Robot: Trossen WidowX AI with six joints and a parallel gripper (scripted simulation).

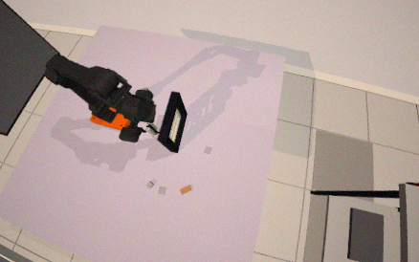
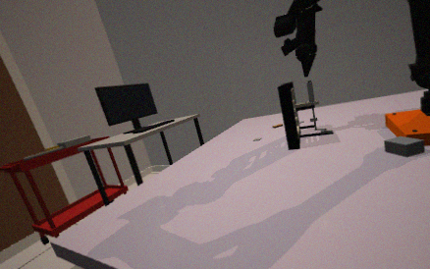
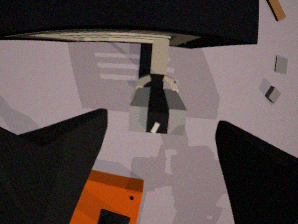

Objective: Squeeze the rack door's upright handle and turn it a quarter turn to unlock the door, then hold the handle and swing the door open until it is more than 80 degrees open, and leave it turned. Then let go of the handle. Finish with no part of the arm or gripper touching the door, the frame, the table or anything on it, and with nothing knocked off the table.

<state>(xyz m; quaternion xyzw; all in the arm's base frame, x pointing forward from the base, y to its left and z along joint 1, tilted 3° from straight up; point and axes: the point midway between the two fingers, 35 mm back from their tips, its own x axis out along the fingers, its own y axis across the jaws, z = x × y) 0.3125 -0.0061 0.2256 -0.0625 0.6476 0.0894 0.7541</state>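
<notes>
My fingers [image 2: 306, 75] are parted and empty, above the upright handle [image 2: 309, 91] [image 3: 158, 110] beside the black frame [image 1: 171, 121] [image 2: 289, 116] [image 3: 130, 19].

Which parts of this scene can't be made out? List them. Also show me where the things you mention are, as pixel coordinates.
- Handle's [image 3: 177, 119] lower mounting: wrist view, hidden beneath its own top.
- Gripper's [image 3: 162, 117] fingertips: top view, hidden under the arm.
- Arm's upper links: exterior view, cut off by the top edge.
- Door's latch: exterior view, too small and dark.
</notes>
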